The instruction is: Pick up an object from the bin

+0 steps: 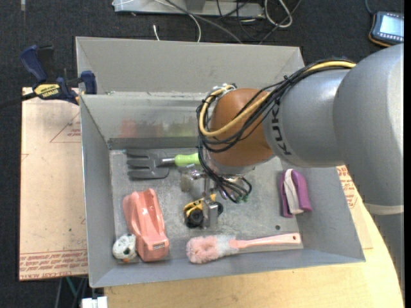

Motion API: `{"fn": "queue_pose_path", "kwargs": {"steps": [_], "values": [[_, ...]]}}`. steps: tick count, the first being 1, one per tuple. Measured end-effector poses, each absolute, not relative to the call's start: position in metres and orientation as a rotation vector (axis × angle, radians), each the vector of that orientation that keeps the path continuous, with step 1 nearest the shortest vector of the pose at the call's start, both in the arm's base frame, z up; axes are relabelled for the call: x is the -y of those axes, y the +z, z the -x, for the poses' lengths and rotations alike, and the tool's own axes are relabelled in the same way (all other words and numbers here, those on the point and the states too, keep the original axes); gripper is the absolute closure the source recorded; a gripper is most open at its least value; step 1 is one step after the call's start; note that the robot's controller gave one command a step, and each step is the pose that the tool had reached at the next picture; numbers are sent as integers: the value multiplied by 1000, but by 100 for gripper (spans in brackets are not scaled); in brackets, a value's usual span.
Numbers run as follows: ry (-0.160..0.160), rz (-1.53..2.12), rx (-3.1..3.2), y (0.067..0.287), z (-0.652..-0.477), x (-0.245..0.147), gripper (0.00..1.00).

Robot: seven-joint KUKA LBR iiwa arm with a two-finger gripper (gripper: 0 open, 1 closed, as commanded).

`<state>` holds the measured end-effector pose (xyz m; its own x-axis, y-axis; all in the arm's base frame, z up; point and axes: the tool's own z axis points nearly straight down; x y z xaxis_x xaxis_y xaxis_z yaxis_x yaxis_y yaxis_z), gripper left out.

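My gripper (210,201) hangs low over the middle of the bin, partly hidden under the arm's wrist. Directly beneath it, and touching or nearly touching it, lies a small yellow and black thing (194,213), perhaps a tape measure. A little up and left lies a grey garden fork with a green handle (154,162), the handle end reaching under the wrist. In front of the gripper a pink brush (241,244) lies along the near wall.
A pink tape dispenser (146,223) lies at the left, with a small white and black ball-like thing (124,248) at its near end. A purple and white thing (294,192) rests by the right wall. The arm covers the bin's back right.
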<state>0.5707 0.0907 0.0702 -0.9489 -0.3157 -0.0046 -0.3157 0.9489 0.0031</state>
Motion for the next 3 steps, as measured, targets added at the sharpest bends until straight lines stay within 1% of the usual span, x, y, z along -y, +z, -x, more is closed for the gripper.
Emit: {"fn": "queue_pose_path", "kwargs": {"steps": [1,2,3], "values": [[7,464,-3102,70,-564,-85,0],[9,492,-3093,71,-572,-91,100],[9,492,-3092,72,-572,-91,100]]}}
